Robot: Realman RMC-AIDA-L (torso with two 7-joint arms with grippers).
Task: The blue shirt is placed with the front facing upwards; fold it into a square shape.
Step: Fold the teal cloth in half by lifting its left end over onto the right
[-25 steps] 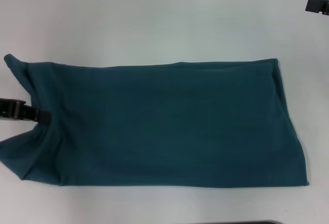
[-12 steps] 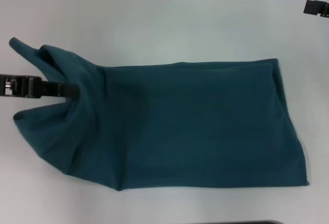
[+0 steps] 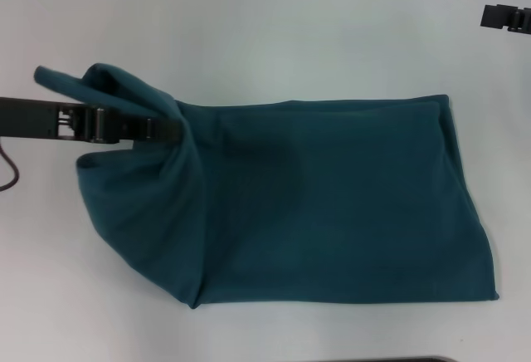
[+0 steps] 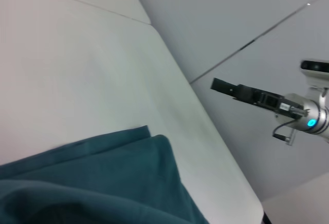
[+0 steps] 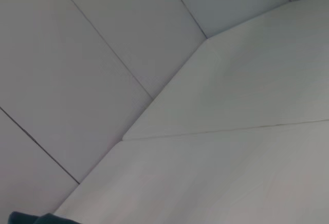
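Blue shirt [image 3: 332, 200] lay on white table [image 3: 249, 30] as long folded band, plain side up. Left gripper [image 3: 170, 127] above shirt's left end, jaws closed on bunched fabric, that end lifted and doubled over. Right gripper [image 3: 504, 18] parked beyond shirt's far right corner; jaw state unclear.

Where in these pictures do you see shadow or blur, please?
Head view: even light, with a soft shadow darkening the blue shirt just beyond the lifted fold held by the left gripper. Left wrist view: the near cloth is soft, while the right gripper is crisp. Right wrist view: flat, shadowless table.
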